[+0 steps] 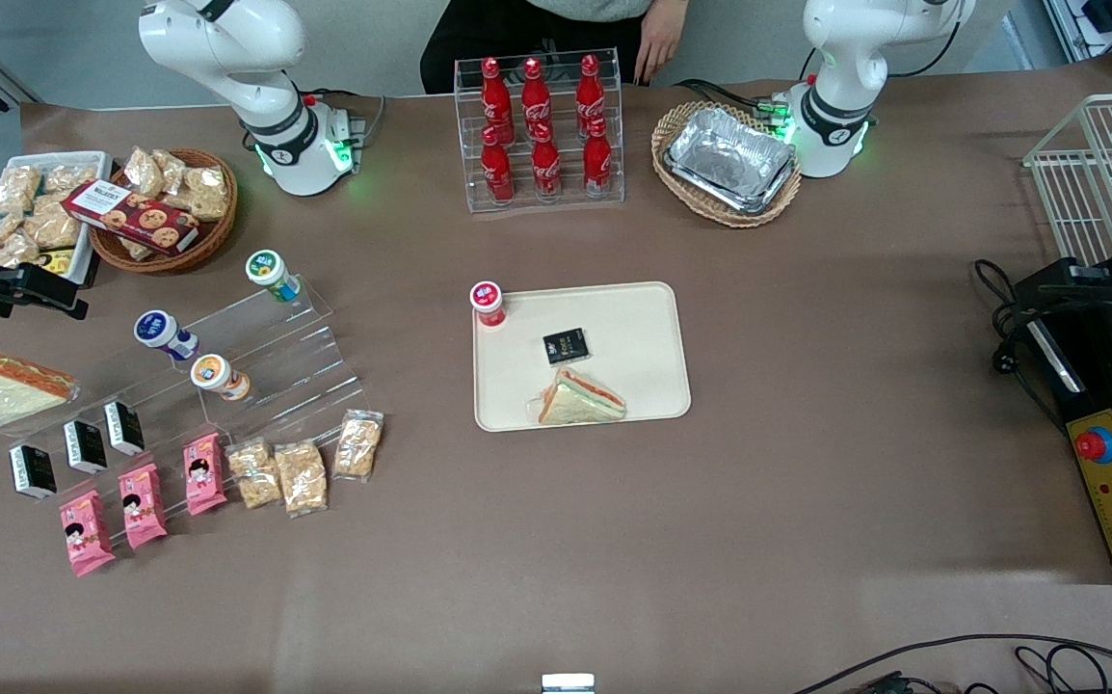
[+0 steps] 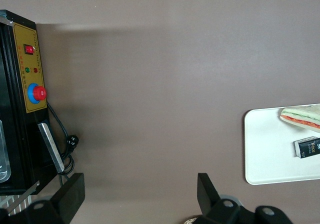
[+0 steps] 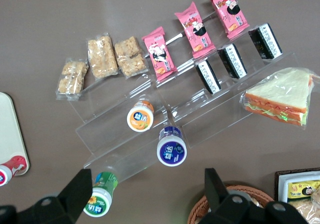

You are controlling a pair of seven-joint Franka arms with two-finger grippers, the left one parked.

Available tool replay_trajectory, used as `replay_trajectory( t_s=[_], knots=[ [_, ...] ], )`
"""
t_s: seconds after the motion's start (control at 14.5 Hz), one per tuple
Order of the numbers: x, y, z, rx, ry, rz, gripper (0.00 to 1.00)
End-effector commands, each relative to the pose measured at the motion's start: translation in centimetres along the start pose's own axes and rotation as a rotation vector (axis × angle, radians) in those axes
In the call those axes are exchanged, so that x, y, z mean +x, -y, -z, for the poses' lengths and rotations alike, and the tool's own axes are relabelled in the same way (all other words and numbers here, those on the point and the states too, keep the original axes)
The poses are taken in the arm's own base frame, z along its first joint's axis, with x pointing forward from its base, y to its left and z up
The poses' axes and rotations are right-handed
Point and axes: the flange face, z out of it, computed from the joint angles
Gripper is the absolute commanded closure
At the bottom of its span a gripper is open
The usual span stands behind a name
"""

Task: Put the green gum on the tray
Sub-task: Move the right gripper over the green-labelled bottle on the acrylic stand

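Approach step, nothing grasped yet. Small cylindrical green gum bottle with green-centred, white-rimmed lid [image 1: 270, 272] resting tilted on the highest step of the clear acrylic stepped stand [image 1: 305, 337], toward the working arm's end of the table, farther from the front camera than the blue-lidded bottle [image 1: 161, 331] and the orange-lidded bottle [image 1: 217, 374] on the lower steps. Well apart from the large flat cream-beige plastic tray [image 1: 652, 318] near the table's middle.

Right arm's gripper [image 3: 147, 176] held above the stand, fingers spread wide with nothing between them. In the wrist view, green gum just beside one finger [image 3: 82, 184], not centred in the gap; blue-lidded bottle closer to the gap's middle.

Tray already carrying a red-lidded bottle [image 1: 488, 302] at the corner nearest the stand, a small black packet [image 1: 566, 345] near its centre and a wrapped triangular sandwich [image 1: 580, 397] at its edge nearer the front camera. Bare tray surface toward the parked arm's end.

Next move, as judged: shift sideways to centre the open fingers over the green lid, then descend and close on the bottle's body. Care needed over two things: the tilt of the bottle, likely calling for a matching wrist angle, and the blue-lidded neighbour, close enough to be knocked. After that, lift clear of the acrylic steps and carry toward the tray's bare area, away from the red-lidded bottle.
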Motion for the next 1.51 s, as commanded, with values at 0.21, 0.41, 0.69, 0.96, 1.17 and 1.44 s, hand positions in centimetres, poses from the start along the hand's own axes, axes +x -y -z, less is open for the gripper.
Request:
replay_trajectory(
  t_s=[0.21, 0.41, 0.69, 0.96, 1.17, 1.44],
  knots=[
    [0.4, 0.3, 0.8, 0.004, -0.026, 0.011, 0.00],
    [-2.1, 3.1, 1.9, 0.008, 0.017, 0.055, 0.00],
    [-9.3, 8.0, 2.9, -0.007, -0.003, 0.026, 0.00],
    [-16.4, 10.6, 2.0, 0.002, -0.024, 0.007, 0.00],
    [-18.5, 12.4, 1.4, -0.024, -0.037, 0.031, 0.00],
    [-18.1, 12.3, 0.1, -0.021, -0.034, 0.024, 0.00]
  ],
)
